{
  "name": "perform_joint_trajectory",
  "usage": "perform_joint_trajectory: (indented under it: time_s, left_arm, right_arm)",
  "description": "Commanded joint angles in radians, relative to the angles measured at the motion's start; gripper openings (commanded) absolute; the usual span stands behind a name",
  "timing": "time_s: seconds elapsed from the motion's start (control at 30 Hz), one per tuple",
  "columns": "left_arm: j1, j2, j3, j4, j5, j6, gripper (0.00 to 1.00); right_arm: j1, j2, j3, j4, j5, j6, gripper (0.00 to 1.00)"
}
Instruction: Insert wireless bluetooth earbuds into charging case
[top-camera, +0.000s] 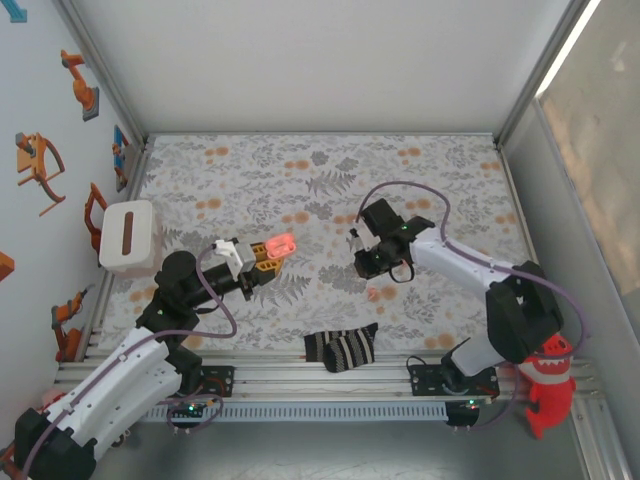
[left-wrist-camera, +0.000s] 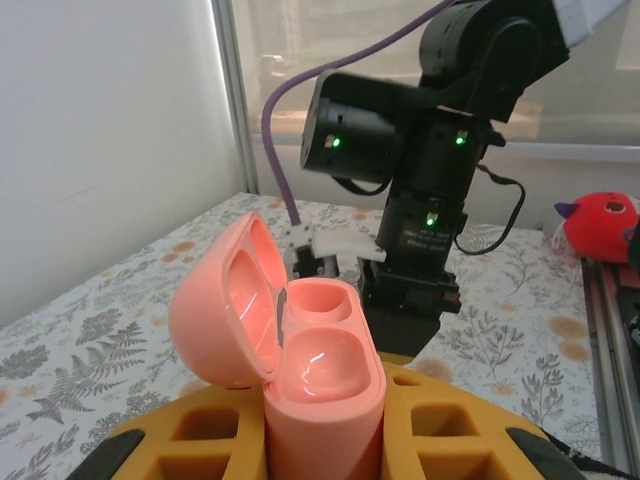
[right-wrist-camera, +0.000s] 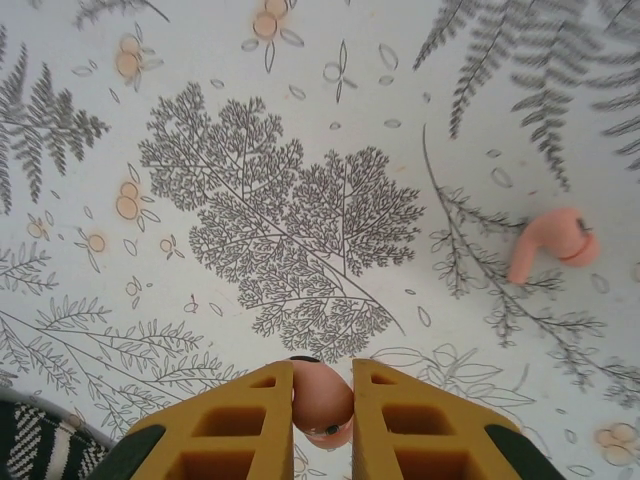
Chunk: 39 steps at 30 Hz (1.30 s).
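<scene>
Over the bench (top-camera: 450, 170), I am holding the empty, part-open right gripper above one earbud (right-wrist-camera: 318, 400) and clamping the open charging case (left-wrist-camera: 320, 350) in the left gripper (left-wrist-camera: 325, 430); next I am judging the earbud needs picking up, then lining up over an empty well

text: none legible | arm label (left-wrist-camera: 418, 235): perhaps print, too blurred

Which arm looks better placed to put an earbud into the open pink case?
The right: the right pincer is empty and above an earbud, while the left pincer is busy holding the open case.
</scene>
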Motion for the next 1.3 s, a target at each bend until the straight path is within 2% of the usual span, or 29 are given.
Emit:
perform_joint_trajectory:
  time_s: [0.0, 0.37, 0.73, 1.13, 1.27]
  left_arm:
    - [-0.006, -0.003, -0.008, 0.030, -0.039, -0.041, 0.00]
    - [-0.006, 0.023, -0.078, 0.162, -0.068, -0.085, 0.00]
    - [0.007, 0.192, -0.112, 0.409, -0.058, -0.109, 0.00]
    - [0.110, 0.402, -0.095, 0.665, 0.084, -0.203, 0.00]
    - [0.120, 0.454, -0.063, 0.692, 0.139, -0.204, 0.00]
  right_arm:
    - [0.003, -0.077, 0.041, -0.034, 0.097, -0.030, 0.17]
    - [0.005, -0.272, 0.127, -0.031, 0.149, -0.096, 0.16]
    - [0.039, -0.349, 0.222, -0.027, 0.178, -0.170, 0.15]
    - [0.164, -0.340, 0.368, -0.027, 0.257, -0.239, 0.14]
    - [0.217, -0.320, 0.419, -0.007, 0.277, -0.269, 0.13]
